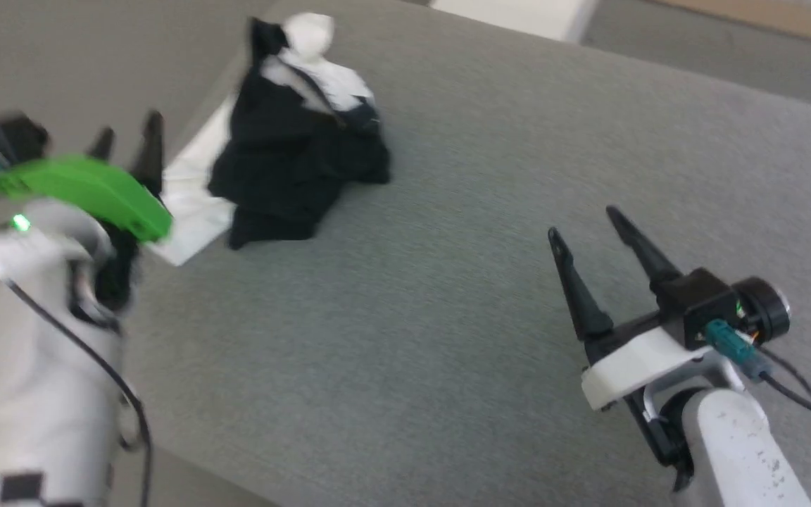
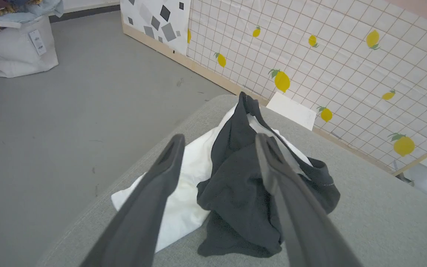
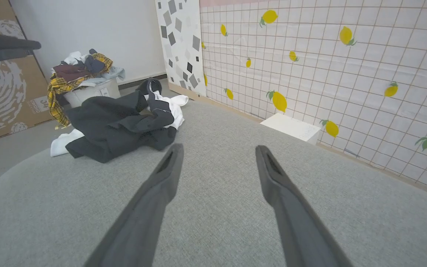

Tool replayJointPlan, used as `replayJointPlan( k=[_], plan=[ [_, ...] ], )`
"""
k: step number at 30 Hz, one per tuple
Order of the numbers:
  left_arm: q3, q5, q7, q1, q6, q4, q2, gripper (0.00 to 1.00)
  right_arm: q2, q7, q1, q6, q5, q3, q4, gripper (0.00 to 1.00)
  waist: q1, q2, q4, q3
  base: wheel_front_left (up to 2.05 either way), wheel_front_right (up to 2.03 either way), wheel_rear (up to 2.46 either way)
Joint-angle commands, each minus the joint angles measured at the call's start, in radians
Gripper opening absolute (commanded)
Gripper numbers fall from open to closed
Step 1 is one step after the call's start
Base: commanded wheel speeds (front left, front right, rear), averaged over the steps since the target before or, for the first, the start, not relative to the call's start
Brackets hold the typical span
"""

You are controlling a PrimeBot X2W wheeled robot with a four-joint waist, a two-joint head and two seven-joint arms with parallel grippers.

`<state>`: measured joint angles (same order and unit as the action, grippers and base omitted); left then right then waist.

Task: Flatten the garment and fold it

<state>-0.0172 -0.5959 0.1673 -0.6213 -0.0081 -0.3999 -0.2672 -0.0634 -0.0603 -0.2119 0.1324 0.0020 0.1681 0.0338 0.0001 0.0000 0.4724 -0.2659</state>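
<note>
At the left, the left gripper (image 1: 129, 134), on a white arm with a green cover, has its jaws standing wide apart with nothing between them. Its two dark fingers (image 1: 154, 144) point away from the robot along the left edge of the grey fabric-covered surface (image 1: 448, 296).

Just ahead of them and slightly to the right lies the garment (image 1: 293, 162), a crumpled white shirt with black sleeves. It is bunched into a heap near the far left corner of the surface. A flat white flap of it spreads toward the left edge, nearest the left fingertips, and the black cloth is piled over the rest. The heap's long axis runs from that near white flap away from the robot to a raised black-and-white peak at the far end. In the left wrist view the heap sits straight down the line of the fingers, close ahead but apart from them.

To the right the surface is bare. The right gripper (image 1: 583, 222) hangs over it at the lower right with its jaws spread wide and empty. It is well apart from the shirt, which lies forward and far to its left.

The left arm is clearly the nearer one. I judge the first grab falls to it, most likely on the exposed white flap, to start dragging the heap open. The right arm would have to cross the bare stretch before it could help flatten.
</note>
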Motion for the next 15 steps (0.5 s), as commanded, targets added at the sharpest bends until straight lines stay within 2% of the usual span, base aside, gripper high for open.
replayJointPlan(
  k=[1, 7, 9, 15],
  plan=[
    [0.007, -0.017, 0.043, -0.053, -0.007, -0.020, -0.024, 1.00, -0.008, 0.001, -0.025, -0.002, 0.002, 0.002, -0.011, 1.00, -0.0001, 0.0000, -0.156, -0.152, 0.00, 0.00, 0.00],
    [0.038, -0.088, 0.279, -0.166, 0.028, -0.098, -0.096, 1.00, -0.014, -0.003, -0.064, -0.002, 0.008, 0.005, -0.042, 1.00, -0.0001, 0.0000, -0.246, -0.250, 0.00, 0.00, 0.00],
    [0.043, -0.106, 0.357, -0.173, 0.053, -0.113, -0.111, 1.00, -0.014, -0.006, -0.074, -0.002, 0.009, 0.001, -0.049, 1.00, -0.0001, 0.0000, -0.267, -0.279, 0.00, 0.00, 0.00],
    [0.035, -0.130, 0.516, -0.137, 0.141, -0.139, -0.107, 1.00, -0.012, -0.019, -0.085, -0.002, 0.011, -0.016, -0.069, 1.00, -0.0001, 0.0000, -0.289, -0.332, 0.00, 0.00, 0.00]
  ],
)
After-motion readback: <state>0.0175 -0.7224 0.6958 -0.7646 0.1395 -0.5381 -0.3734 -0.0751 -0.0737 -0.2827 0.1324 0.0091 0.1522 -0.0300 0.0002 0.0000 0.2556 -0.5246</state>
